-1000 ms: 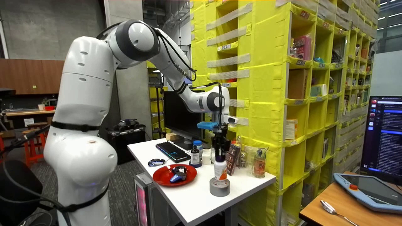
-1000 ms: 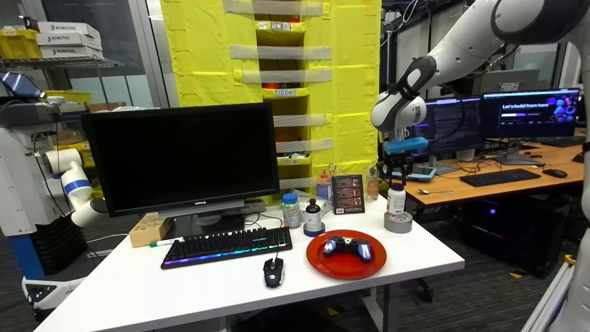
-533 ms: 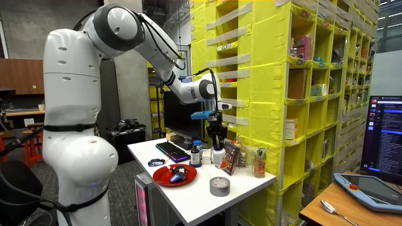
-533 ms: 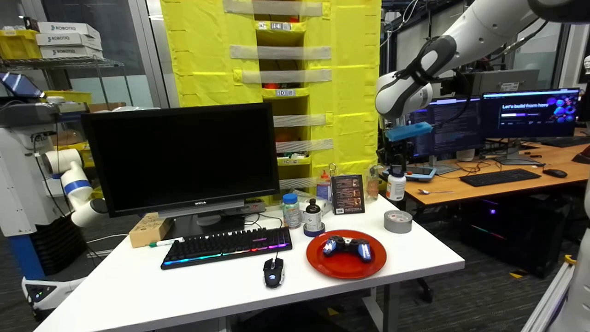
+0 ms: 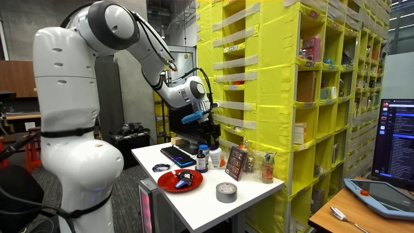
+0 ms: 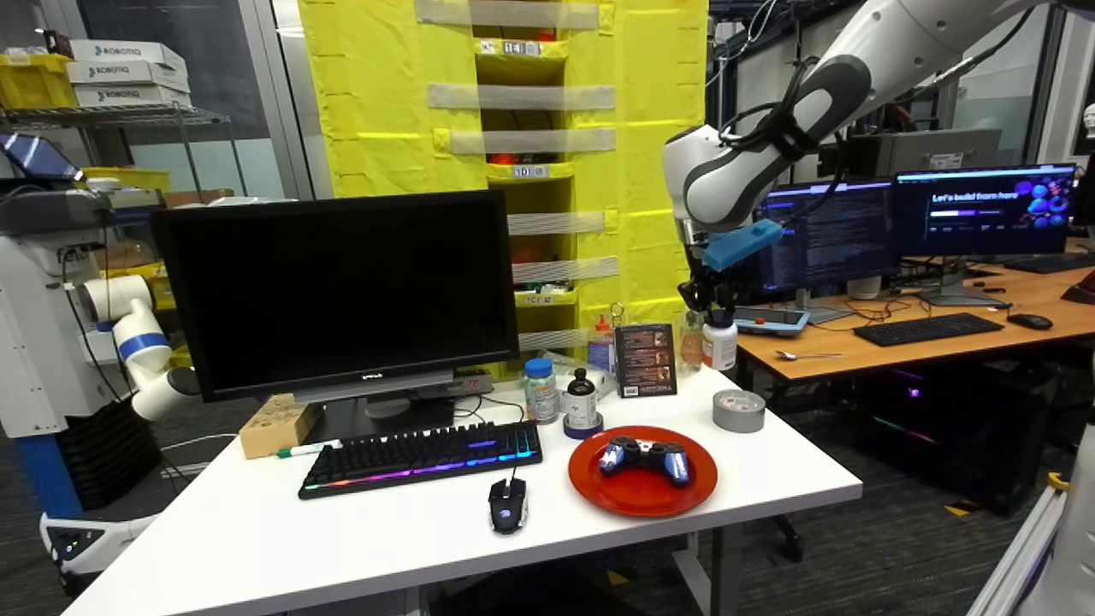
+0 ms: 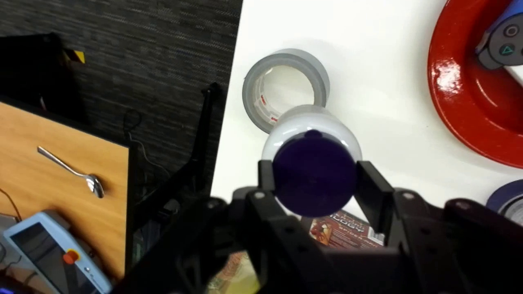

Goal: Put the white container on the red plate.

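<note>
The end effector (image 7: 314, 174) held the white container (image 6: 719, 346), apparently lifted; placing remained, the red plate (image 6: 637, 500) lying lower and well apart from the end effector.

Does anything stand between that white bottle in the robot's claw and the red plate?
In the wrist view, nothing visible stands between the white bottle, held in the gripper, and the red plate. On the plate, though, a game controller lies across the middle.
</note>
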Controlling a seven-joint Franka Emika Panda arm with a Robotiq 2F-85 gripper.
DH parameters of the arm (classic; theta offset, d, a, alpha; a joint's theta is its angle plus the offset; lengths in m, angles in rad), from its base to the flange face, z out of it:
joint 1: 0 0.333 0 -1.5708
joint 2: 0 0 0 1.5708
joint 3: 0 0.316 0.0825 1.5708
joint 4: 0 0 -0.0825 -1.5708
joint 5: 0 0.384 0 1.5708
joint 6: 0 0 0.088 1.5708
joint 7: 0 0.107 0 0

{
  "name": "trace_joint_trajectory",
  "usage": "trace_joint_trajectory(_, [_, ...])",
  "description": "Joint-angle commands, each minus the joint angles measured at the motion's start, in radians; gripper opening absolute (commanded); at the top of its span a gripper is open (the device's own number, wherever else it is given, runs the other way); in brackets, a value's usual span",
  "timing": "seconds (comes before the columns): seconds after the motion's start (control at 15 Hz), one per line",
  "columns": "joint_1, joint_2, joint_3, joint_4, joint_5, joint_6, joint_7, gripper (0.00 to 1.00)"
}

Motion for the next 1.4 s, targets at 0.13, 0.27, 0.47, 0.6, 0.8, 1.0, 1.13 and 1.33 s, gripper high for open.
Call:
trace_joint_trajectory(0.13, [0.041,-0.064,0.07,-0.045,-0.126,-0.004,-0.003,0.26])
trace_joint_trajectory(0.27, [0.049,-0.08,0.088,-0.058,-0.193,0.005,-0.012,0.26])
trace_joint_trajectory(0.47, [0.056,-0.089,0.109,-0.062,-0.276,0.009,0.008,0.26])
trace_joint_trajectory(0.6, [0.066,-0.085,0.122,-0.058,-0.241,-0.003,0.01,0.26])
trace_joint_trajectory(0.8, [0.097,-0.066,0.151,-0.059,-0.087,-0.019,0.028,0.26])
trace_joint_trajectory(1.0, [0.141,-0.045,0.197,-0.1,0.085,-0.011,0.072,0.26])
trace_joint_trajectory(1.13, [0.168,-0.038,0.225,-0.141,0.15,0.011,0.124,0.26])
trace_joint_trajectory(1.33, [0.197,-0.021,0.251,-0.186,0.198,0.032,0.196,0.26])
